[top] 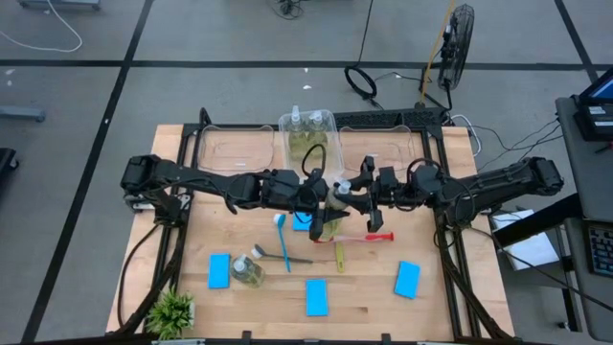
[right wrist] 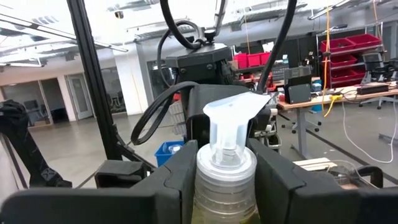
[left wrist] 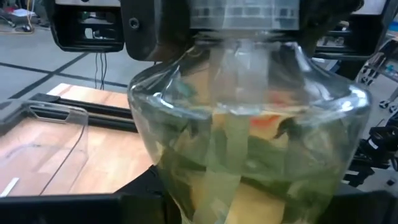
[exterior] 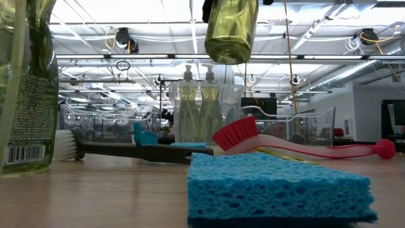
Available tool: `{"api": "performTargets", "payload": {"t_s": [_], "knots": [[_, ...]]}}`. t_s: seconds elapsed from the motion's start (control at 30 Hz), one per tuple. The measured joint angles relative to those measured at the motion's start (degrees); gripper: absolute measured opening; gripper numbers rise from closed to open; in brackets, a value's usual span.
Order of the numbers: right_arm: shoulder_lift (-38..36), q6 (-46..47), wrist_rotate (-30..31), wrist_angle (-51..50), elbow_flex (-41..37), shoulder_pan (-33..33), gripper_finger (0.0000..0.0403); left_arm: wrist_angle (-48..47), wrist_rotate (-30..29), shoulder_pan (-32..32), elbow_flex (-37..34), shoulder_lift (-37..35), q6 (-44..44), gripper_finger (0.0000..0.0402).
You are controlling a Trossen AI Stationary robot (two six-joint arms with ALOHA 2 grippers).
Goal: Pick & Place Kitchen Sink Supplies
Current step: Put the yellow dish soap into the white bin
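- The right gripper (top: 352, 195) sits near the table's centre, just right of the middle, and clamps a bottle (top: 335, 198) by its neck; in the right wrist view the two dark fingers (right wrist: 171, 180) press on either side of the ribbed collar below the white pump top (right wrist: 233, 121).
- That bottle hangs clear of the wood; the low view shows its yellow-green body (exterior: 230, 28) high in the air at 12 o'clock.
- The left gripper (top: 319, 195) faces it from the 9 o'clock side, with the bottle's glass body (left wrist: 249, 137) filling its wrist view; whether its fingers grip the body or just bracket it I cannot tell.
- Two more bottles (top: 306, 123) stand in the middle clear bin (top: 330, 134) at 12 o'clock of the table.
- A fourth bottle (top: 247, 268) stands toward 7 o'clock, just beside a blue sponge (top: 218, 270).
- Other blue sponges lie at 6 o'clock (top: 317, 296) and at 4 o'clock (top: 407, 279); a fourth (top: 302, 221) seems to peek out under the grippers.
- The blue brush (top: 283, 241) crosses the grey brush (top: 287, 259) just below centre.
- The red brush (top: 369, 236) and the yellow-green brush (top: 339, 256) lie just under the right gripper.
- A small plant (top: 172, 311) sits at the 7 o'clock corner.
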Motion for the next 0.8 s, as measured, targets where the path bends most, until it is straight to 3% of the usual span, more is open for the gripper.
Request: {"api": "performTargets", "payload": {"t_s": [0.17,0.33,0.57,0.8], "knots": [[-0.06,-0.01,0.07,-0.24,0.07,0.0,0.0113,0.53,-0.3,-0.02,0.0,0.04,-0.1,0.0173],[-0.04,-0.57,0.55,-0.5,0.07,-0.02,0.0163,0.08,-3.67,-0.02,0.0,-0.11,-0.41,0.0206],[-1.87,-2.07,0.59,-0.94,0.07,-0.04,0.0205,-3.68,-8.71,0.1,0.0,-2.24,3.91,0.0177],[-6.65,-2.23,-0.41,-7.99,0.07,0.15,0.0222,-10.5,-19.32,1.79,0.04,-6.18,5.75,0.0196]]}}
